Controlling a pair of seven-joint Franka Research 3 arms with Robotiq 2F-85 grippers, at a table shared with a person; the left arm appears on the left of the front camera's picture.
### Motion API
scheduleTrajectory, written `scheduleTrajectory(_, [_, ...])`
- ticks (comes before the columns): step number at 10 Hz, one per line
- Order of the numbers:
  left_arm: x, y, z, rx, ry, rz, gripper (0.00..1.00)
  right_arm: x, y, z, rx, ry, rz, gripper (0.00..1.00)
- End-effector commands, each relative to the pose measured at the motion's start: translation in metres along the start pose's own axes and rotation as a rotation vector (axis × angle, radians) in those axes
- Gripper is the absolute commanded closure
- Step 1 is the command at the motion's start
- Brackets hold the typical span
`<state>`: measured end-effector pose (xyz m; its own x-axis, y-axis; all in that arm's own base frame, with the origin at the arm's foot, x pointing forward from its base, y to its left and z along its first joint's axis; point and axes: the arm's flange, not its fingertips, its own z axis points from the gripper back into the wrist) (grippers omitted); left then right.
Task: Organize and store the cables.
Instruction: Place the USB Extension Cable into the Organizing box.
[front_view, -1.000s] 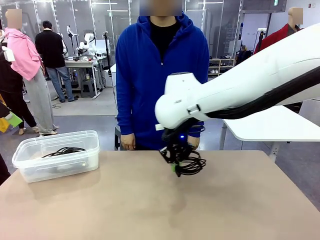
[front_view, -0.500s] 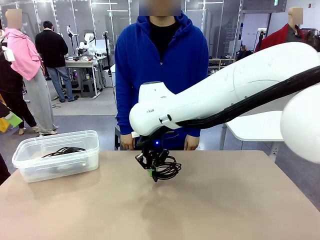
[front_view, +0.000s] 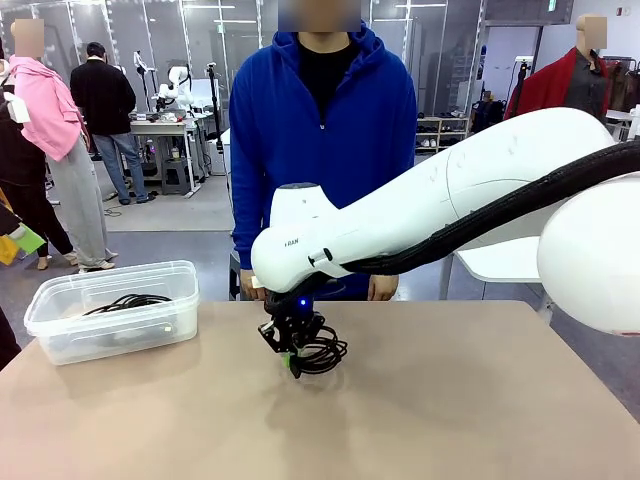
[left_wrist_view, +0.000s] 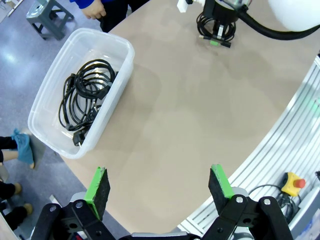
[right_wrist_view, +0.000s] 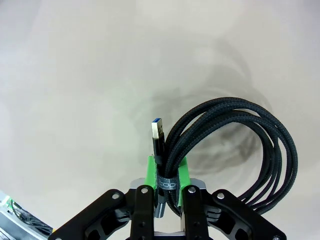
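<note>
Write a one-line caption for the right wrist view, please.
Right gripper shut on a coiled black cable, its USB plug pointing up, above the bare tabletop.

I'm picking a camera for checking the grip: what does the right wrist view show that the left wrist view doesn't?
Right wrist view alone: the green fingers pinching the coiled cable beside its USB plug.

Left wrist view alone: the clear bin holding coiled cables, a person's hand, and the open left gripper.

Both: the tan table and the held coil in the right gripper.
</note>
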<state>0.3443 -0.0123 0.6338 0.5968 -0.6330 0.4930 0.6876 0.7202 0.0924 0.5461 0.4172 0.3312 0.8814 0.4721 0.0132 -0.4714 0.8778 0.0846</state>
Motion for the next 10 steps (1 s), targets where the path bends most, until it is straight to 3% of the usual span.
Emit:
scheduleTrajectory(1, [0.003,0.001,0.000,0.018,0.006,0.013,0.00,-0.017,0.000,-0.011,0.041,-0.014,0.017,1.00])
scheduleTrajectory(3, [0.003,0.001,0.000,0.018,0.006,0.013,0.00,-0.020,-0.001,-0.015,0.055,-0.030,0.012,1.00])
scheduleTrajectory(4, [0.003,0.001,0.000,0.018,0.006,0.013,0.00,-0.022,0.000,-0.013,0.055,-0.035,0.016,0.64])
scheduleTrajectory(7, [0.003,0.001,0.000,0.018,0.006,0.013,0.00,-0.025,-0.001,-0.006,0.048,-0.054,0.010,0.04])
scheduleTrajectory(10, [0.003,0.001,0.000,0.018,0.006,0.013,0.00,-0.033,-0.005,0.010,0.050,-0.083,0.013,0.00])
